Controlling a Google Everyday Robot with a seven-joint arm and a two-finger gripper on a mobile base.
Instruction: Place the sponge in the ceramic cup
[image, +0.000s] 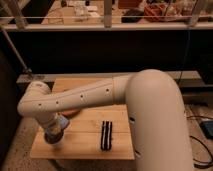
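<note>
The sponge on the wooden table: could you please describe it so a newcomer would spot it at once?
Find the wooden table beneath the white arm. The sponge lies near its front edge, right of centre, apart from the tool over the front left corner. Its black and white stripes set it apart from the orange object hidden under the arm.

One wooden table (80, 144) stands in the scene, with one black-and-white striped object (106, 135) on its near side. One robot arm (90, 97) reaches across to the left and ends in one gripper (54, 135) over the table's near left corner. Three pale posts (107, 12) rise along the far railing. One dark cable (200, 150) lies on the floor at the right.
</note>
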